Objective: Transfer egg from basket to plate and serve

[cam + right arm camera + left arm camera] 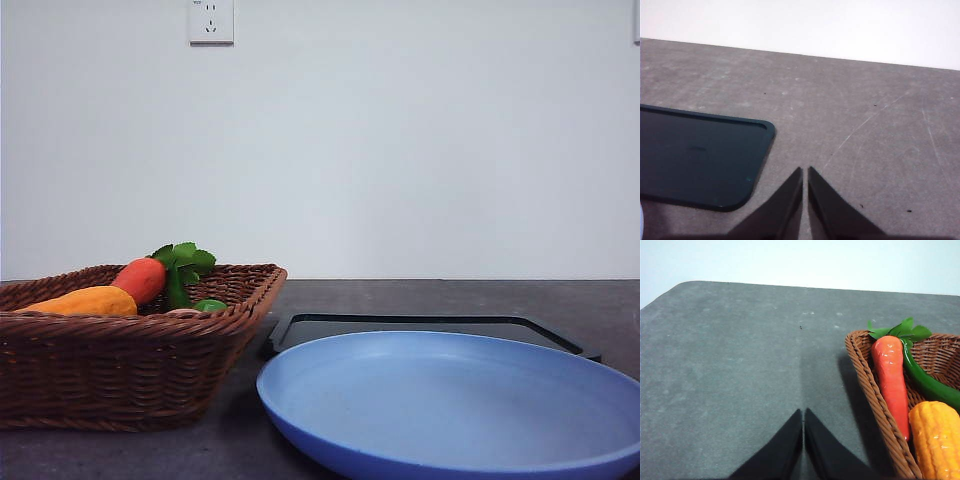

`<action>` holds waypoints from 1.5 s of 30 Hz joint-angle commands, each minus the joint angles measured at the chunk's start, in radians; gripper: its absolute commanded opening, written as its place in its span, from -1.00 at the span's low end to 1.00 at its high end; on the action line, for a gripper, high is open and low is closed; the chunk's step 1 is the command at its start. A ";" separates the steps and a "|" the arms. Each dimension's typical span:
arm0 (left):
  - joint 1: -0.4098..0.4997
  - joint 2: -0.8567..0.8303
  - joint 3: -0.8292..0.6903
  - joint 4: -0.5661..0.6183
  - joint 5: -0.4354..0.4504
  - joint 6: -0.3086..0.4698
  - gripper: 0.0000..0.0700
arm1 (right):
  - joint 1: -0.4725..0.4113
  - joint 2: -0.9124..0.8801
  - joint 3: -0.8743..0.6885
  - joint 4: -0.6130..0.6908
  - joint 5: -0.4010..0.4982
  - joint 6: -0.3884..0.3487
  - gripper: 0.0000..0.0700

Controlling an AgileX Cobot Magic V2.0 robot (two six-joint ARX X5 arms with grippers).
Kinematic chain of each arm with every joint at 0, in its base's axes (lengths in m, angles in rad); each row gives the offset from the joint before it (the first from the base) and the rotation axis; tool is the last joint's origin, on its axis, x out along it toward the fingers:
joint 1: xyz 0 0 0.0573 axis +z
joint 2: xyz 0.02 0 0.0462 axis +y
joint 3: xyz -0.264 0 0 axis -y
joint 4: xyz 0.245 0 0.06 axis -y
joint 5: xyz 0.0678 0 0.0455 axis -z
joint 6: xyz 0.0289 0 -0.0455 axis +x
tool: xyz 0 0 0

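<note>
The brown wicker basket [130,370] stands at the front left of the table, and its corner [865,375] shows in the left wrist view. A small pinkish-brown curve that may be the egg [184,312] peeks over the basket's near rim; the rest of it is hidden. The wide light-blue plate [450,400] lies bare at the front right. My left gripper [803,412] is shut with nothing in it, over bare table just outside the basket's corner. My right gripper [805,170] is shut and holds nothing, over the table beside the black tray's corner.
An orange-red carrot toy [140,280] [890,375], a yellow corn cob [85,302] [937,435] and a green vegetable [925,382] lie in the basket. A flat black tray [400,325] [695,160] sits behind the plate. A white wall stands behind the table.
</note>
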 commanded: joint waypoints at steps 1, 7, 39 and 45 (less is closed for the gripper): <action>0.001 -0.002 -0.019 -0.005 -0.001 -0.003 -1.00 | -0.001 0.000 -0.006 0.012 0.000 0.013 -1.00; 0.001 -0.002 -0.017 0.027 0.000 -0.159 -1.00 | 0.000 0.000 -0.006 0.081 -0.003 0.064 -1.00; -0.006 0.453 0.365 -0.015 0.303 -0.308 -1.00 | -0.001 0.319 0.478 -0.273 -0.010 0.347 -1.00; -0.055 0.642 0.485 -0.045 0.430 -0.268 -1.00 | -0.001 0.473 0.559 -0.372 -0.109 0.339 -1.00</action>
